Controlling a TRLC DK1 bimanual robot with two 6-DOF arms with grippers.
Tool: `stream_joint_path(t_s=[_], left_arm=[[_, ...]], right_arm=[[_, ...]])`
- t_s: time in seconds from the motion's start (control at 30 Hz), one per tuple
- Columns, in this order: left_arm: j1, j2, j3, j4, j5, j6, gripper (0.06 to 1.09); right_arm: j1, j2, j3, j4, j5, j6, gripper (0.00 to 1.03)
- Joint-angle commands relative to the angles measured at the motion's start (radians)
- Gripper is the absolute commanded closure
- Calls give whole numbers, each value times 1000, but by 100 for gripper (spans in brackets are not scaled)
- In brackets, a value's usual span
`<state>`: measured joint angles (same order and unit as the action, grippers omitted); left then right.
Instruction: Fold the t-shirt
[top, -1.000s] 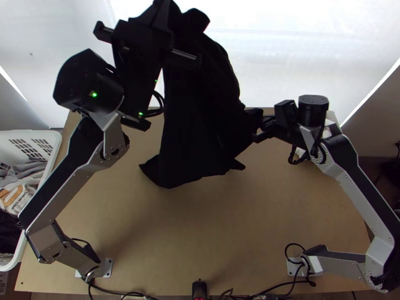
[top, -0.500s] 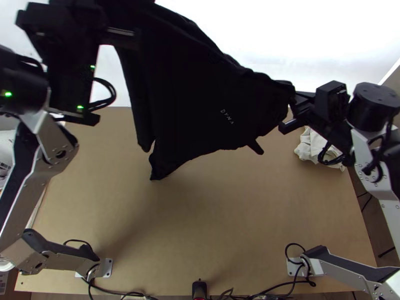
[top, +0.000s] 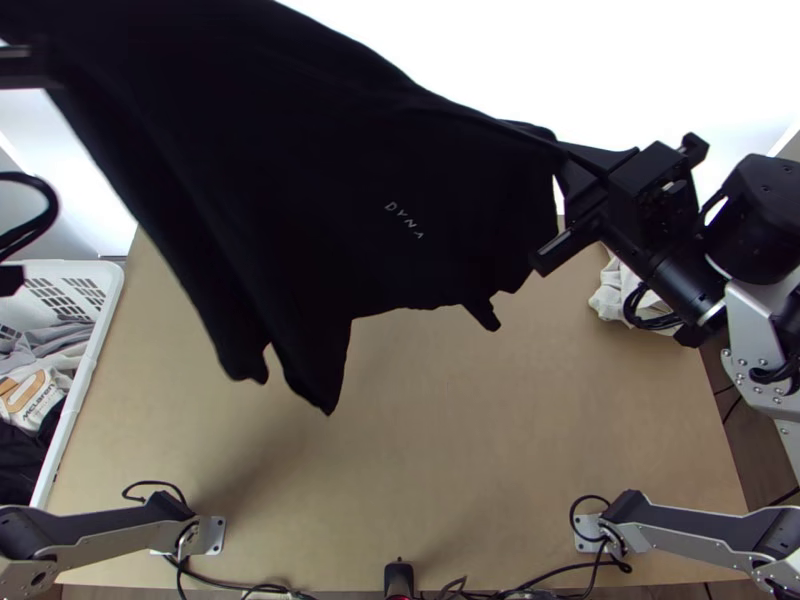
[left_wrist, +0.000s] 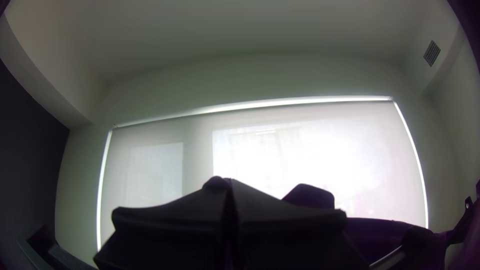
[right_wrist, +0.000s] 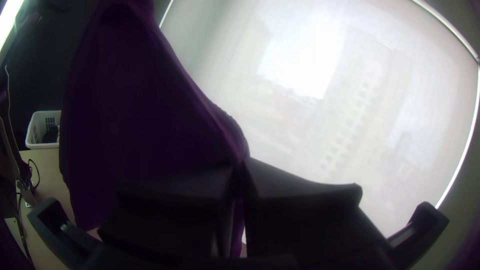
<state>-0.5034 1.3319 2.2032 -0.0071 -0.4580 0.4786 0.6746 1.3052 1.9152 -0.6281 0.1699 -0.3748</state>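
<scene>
The black t-shirt (top: 300, 180) is now stretched wider than a second ago, its upper part carried toward the top view's upper left corner by the left gripper (top: 22, 68); the right gripper (top: 563, 165) is shifted rightward; the shirt's lower-left corners are brought nearer the table's near edge; its white lettering (top: 405, 221) is revealed, then moved leftward.

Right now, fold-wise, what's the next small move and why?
I'd lower both arms together, lower edge first. The left pincer and right pincer are each shut on the t-shirt; its upper edge looks taut between them, while the lower part hangs in loose points over the table. That should help it land spread.
</scene>
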Motion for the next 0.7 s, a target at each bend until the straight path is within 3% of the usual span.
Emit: stream_joint_path(t_s=[0.0,0.3,0.47,0.67], left_arm=[[80,-123,-63,-14,-21,31,105],[318,-316,-319,-7,-24,29,105],[491,-356,-505,84,-21,11,105],[496,-304,-668,239,16,-51,105]], right_arm=[[149,95,125,22,62,-93,100],[335,319,334,13,89,-157,100],[398,378,337,11,103,-157,100],[396,385,249,-9,128,-110,100]])
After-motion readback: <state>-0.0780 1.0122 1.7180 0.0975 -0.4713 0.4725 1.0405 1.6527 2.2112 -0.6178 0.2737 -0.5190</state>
